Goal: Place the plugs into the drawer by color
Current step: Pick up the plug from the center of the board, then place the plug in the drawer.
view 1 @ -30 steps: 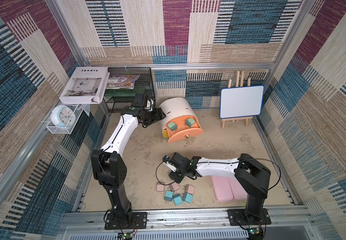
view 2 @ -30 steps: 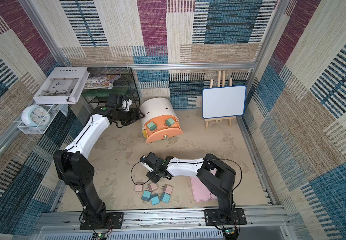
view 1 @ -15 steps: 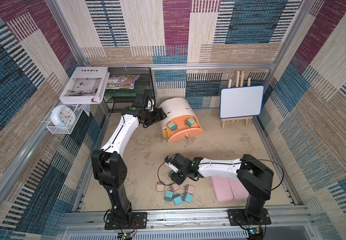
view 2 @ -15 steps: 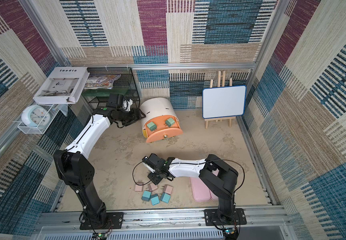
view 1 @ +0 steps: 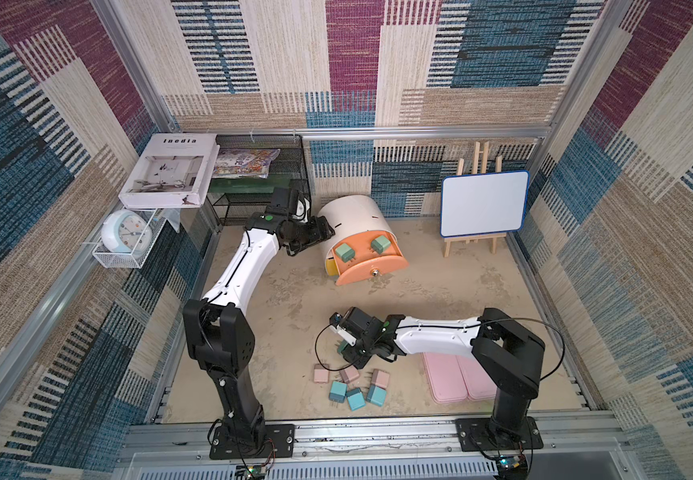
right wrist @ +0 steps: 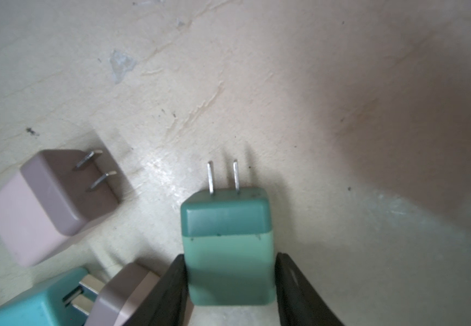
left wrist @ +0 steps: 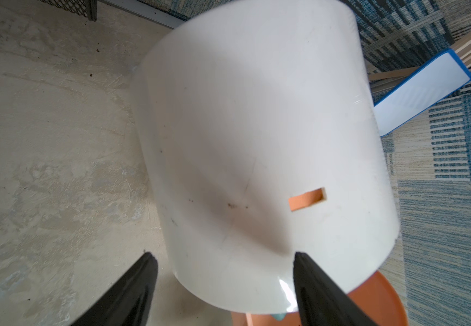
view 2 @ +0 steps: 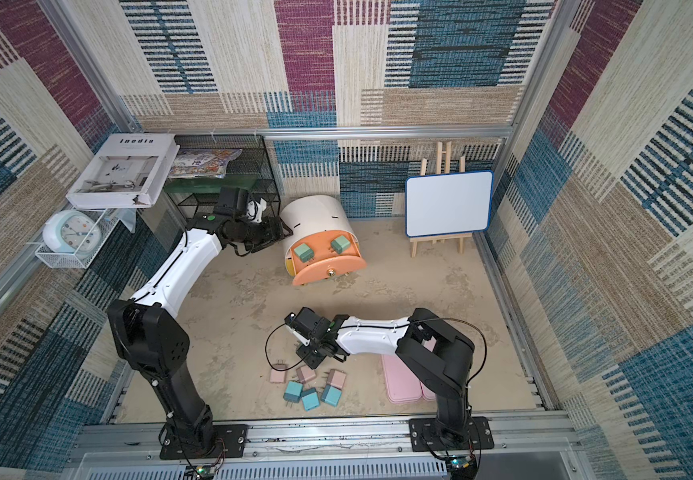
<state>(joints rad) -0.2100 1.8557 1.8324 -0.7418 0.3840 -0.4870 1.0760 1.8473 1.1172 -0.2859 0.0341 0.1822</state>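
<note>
The drawer (view 1: 353, 218) is a white drum lying at the back, and its peach front (view 1: 372, 268) is pulled out. Two green plugs (view 1: 342, 251) (view 1: 378, 245) lie inside it. My left gripper (left wrist: 224, 271) is open against the drum's white wall (left wrist: 257, 141), one finger beside the wall and one over it. My right gripper (right wrist: 230, 271) is shut on a third green plug (right wrist: 227, 248), prongs pointing away, low over the floor. In both top views, three pink plugs (view 1: 321, 375) (view 2: 305, 374) and three blue plugs (view 1: 355, 400) (view 2: 310, 400) lie just in front of it.
Two flat pink cases (view 1: 457, 378) lie under the right arm. A whiteboard easel (view 1: 482, 203) stands at the back right. A black wire rack (view 1: 253, 183), a book (view 1: 170, 170) and a clock (view 1: 126, 230) fill the back left.
The right wrist has shifted only slightly above the pile of plugs. The left arm and the drawer have not moved.
</note>
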